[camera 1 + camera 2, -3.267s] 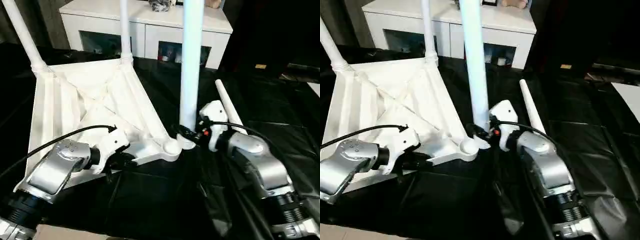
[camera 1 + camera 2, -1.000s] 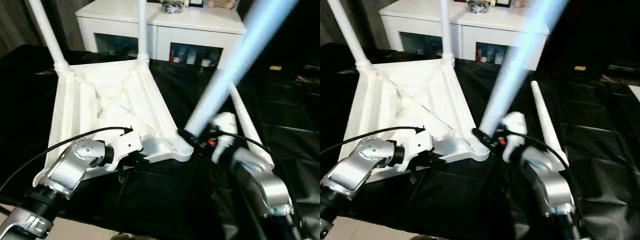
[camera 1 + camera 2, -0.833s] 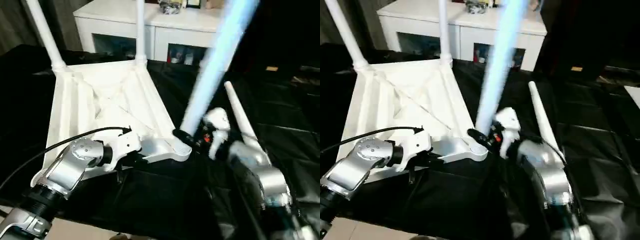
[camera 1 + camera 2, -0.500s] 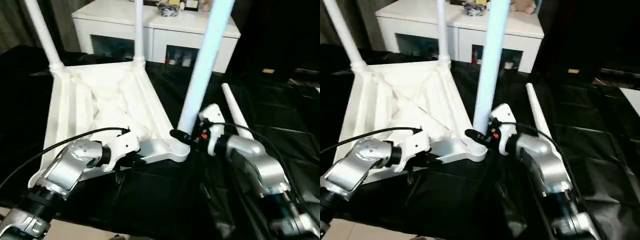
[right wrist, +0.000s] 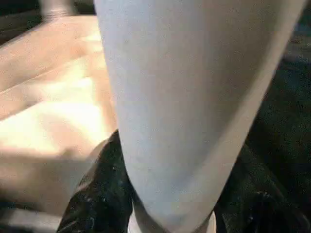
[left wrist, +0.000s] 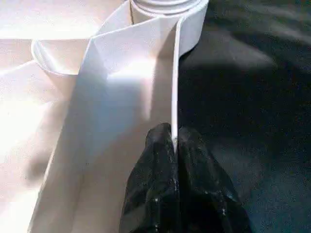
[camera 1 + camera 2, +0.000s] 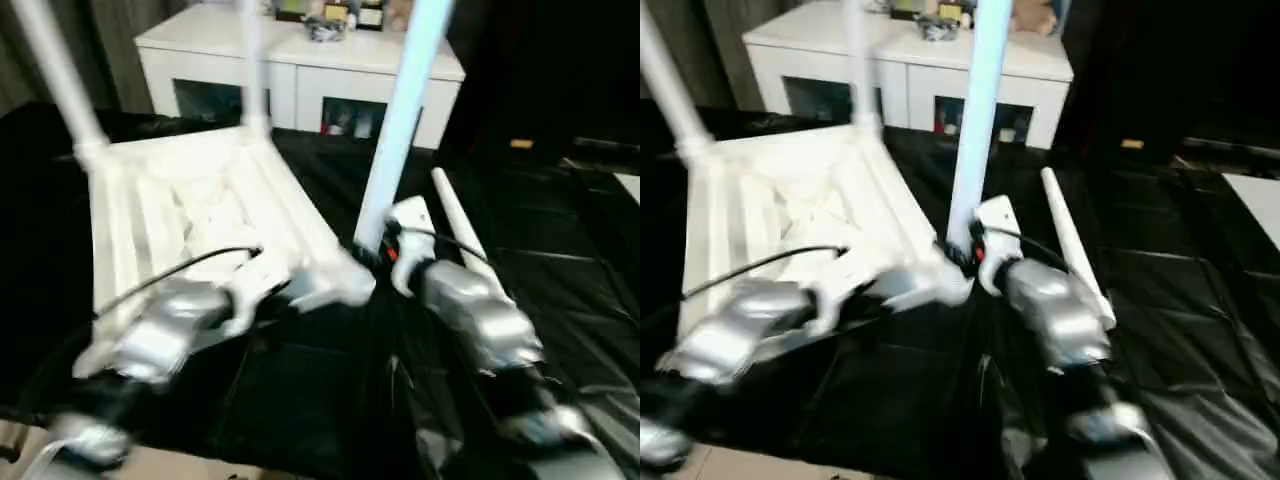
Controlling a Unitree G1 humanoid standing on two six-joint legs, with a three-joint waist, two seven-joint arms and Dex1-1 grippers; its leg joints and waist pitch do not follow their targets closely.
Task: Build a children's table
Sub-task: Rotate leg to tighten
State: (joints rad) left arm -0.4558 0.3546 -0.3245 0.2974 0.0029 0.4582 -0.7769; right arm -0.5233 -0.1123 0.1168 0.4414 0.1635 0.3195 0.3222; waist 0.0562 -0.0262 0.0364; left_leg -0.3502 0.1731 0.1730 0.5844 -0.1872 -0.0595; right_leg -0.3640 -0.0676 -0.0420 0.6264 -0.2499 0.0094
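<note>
Swung from a steep tilt back to nearly upright: third leg [image 7: 400,120], foot at the near corner socket of the upside-down table top [image 7: 170,215] on black sheeting [image 7: 560,270]. Clamped round its base, right gripper [image 5: 160,204]; pinched on the top's thin rim, left gripper [image 6: 175,145]. Lying loose just beside the right arm, fourth leg [image 7: 458,228]; behind, white cabinet [image 7: 300,70].

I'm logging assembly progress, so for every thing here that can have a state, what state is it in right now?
White plastic ribbed table top: upside down on the black sheet, rim pinched.
Two far white tube legs: standing in their corner sockets.
Third white tube leg: near upright at the near corner socket, gripped.
Fourth white tapered leg: lying loose on the sheet.
Left gripper: shut on the rim.
Right gripper: shut on the third leg.
</note>
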